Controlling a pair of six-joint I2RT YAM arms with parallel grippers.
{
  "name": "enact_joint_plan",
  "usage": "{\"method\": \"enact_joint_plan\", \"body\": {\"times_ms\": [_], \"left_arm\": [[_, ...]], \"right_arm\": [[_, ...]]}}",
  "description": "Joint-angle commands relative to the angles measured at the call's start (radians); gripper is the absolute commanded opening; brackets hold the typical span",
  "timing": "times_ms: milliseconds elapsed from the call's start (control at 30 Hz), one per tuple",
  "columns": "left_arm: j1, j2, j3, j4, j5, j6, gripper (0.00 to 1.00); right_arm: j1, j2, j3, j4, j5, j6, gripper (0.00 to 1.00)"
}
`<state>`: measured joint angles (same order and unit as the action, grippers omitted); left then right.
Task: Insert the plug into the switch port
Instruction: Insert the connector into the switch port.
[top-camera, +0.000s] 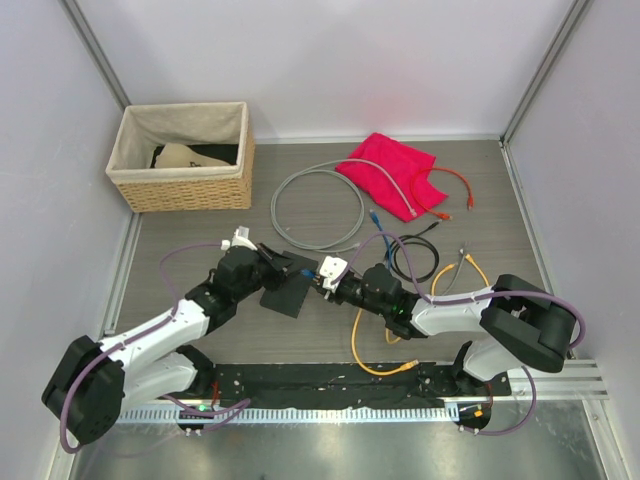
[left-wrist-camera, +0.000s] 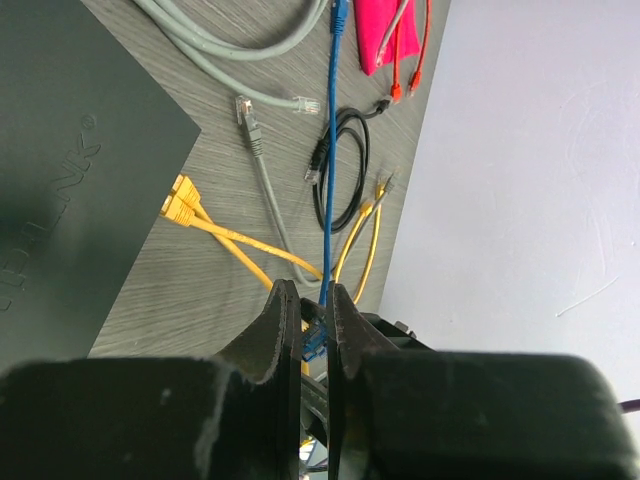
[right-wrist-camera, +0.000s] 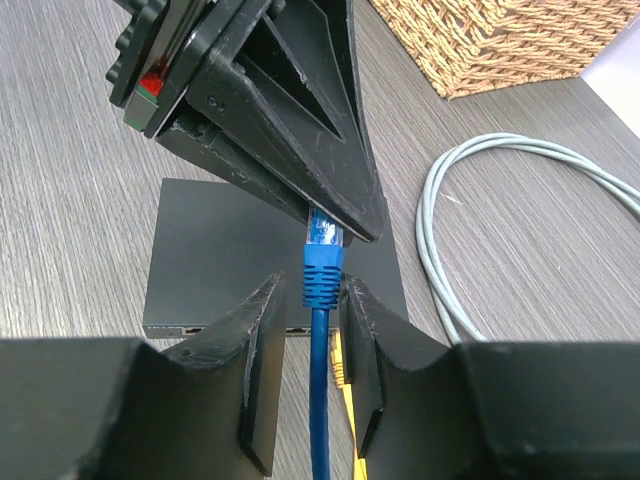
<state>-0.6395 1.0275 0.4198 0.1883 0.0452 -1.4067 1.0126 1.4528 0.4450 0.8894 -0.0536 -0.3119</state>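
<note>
**A:** Where's the plug (right-wrist-camera: 322, 272) sitting?

**B:** It's held up above the table near the switch (right-wrist-camera: 225, 250). Left gripper (left-wrist-camera: 312, 300) is clenching its tip, right gripper (right-wrist-camera: 315, 300) is flanking the boot, and I can't tell if it's squeezing.

**A:** Handling?

**B:** I'm guessing it's light and stiff with a fragile latch, and the blue cable (left-wrist-camera: 330, 150) is trailing floppy, so I'd be grabbing the boot. The switch is probably sliding easily. A yellow cable (left-wrist-camera: 230, 240) is lying just beside it.
</note>
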Motion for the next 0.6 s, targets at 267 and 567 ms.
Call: {"method": "enact_joint_plan", "body": {"times_ms": [267, 567], "left_arm": [[-0.003, 0.043, 0.056, -0.009, 0.021, 0.009, 0.01], [-0.003, 0.037, 0.076, -0.035, 0.009, 0.034, 0.12]], "right_arm": [[0.017, -0.003, 0.021, 0.062, 0.047, -0.041, 0.25], [0.018, -0.017, 0.02, -0.025, 0.043, -0.015, 0.01]]}}
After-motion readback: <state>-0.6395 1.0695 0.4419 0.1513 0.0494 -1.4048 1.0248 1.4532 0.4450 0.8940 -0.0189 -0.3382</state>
